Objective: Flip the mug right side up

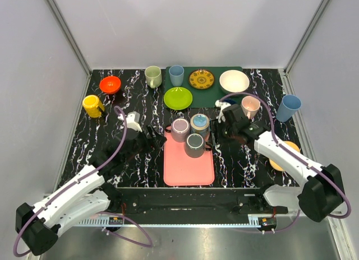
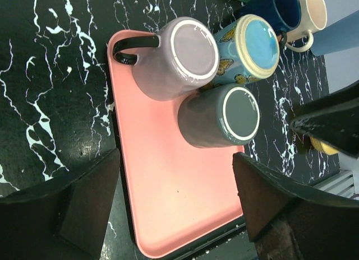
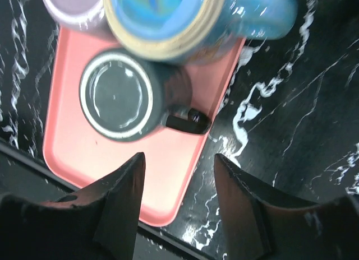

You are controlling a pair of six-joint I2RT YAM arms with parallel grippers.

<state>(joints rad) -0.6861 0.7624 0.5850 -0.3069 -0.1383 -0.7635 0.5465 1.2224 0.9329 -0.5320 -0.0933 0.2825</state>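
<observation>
We see three mugs standing bottom-up, clustered at the far end of the flat pink plastic tray (image 1: pixel 188 167): a lilac ceramic mug (image 1: pixel 180 128), a blue butterfly-patterned mug with a cream rim (image 1: pixel 199 123) and a dark grey mug (image 1: pixel 194 143). Our left gripper (image 2: pixel 176 187) hovers left of the tray, its fingers spread wide with nothing between them. Our right gripper (image 3: pixel 178 193) hangs just right of the tray, near the dark grey mug's black handle, its fingers apart and empty.

Nothing legible anywhere: no words, brands or numbers; small orange tag (image 1: pixel 116 219) by the left arm's base too tiny to read; butterfly print only on blue mug (image 2: pixel 249 50).
</observation>
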